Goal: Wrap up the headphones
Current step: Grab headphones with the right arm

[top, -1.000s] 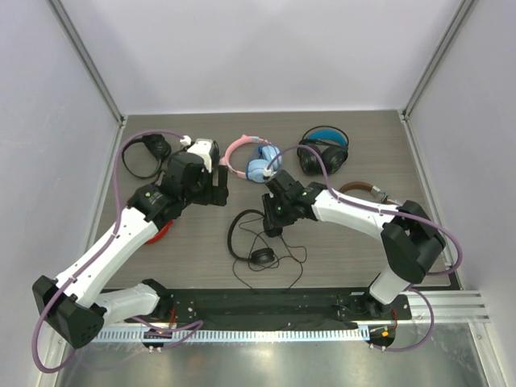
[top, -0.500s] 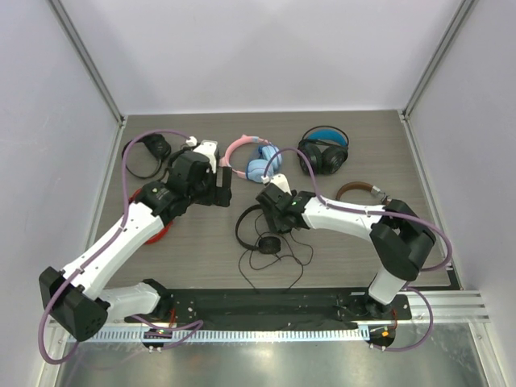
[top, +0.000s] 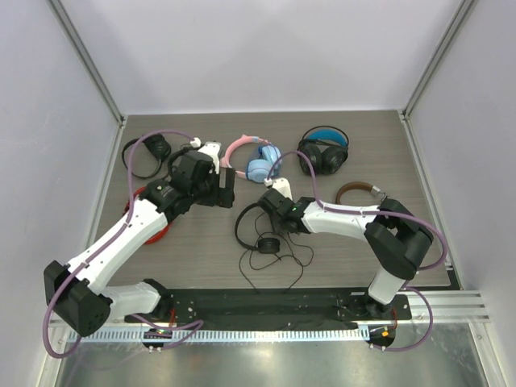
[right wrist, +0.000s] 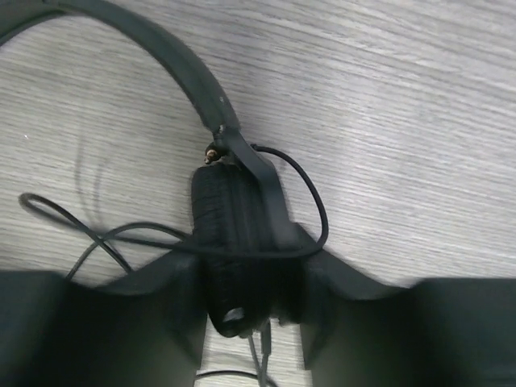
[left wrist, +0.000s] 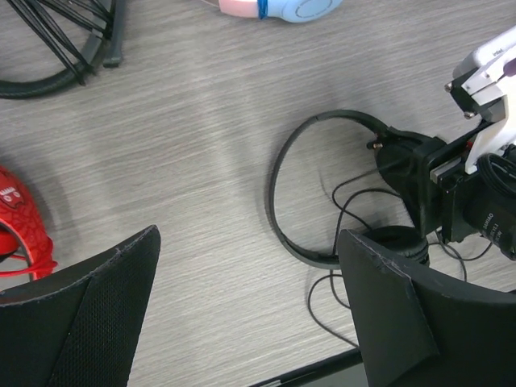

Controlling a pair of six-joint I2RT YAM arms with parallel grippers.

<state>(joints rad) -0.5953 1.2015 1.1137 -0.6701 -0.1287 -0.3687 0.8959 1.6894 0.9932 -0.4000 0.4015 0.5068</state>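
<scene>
The slim all-black on-ear headphones with a thin headband (top: 239,227) lie just below the middle of the grey wood-grain table (top: 201,250) in the top view, the headband curving open toward the right and the long thin black cable (top: 278,262) spilling in loose loops below them toward the bottom of the frame. The right pincer (right wrist: 250,274) is closed around one small round earcup (right wrist: 234,234), its two fingers pressed against either side, with a strand of cable crossing in front of the cup. The other earcup (top: 268,244) rests flat on the table at the lower end of the headband. The left pincer (left wrist: 248,242) hangs above the table to the upper left of the headphones, jaws spread wide with nothing between them. Along the upper part of the top view sit a pink-and-blue pair of headphones (top: 254,160) and a bulky black over-ear pair with blue lining (top: 324,151), both well apart from the slim pair. A red object (left wrist: 20,218) lies at the left, partly under the left arm
</scene>
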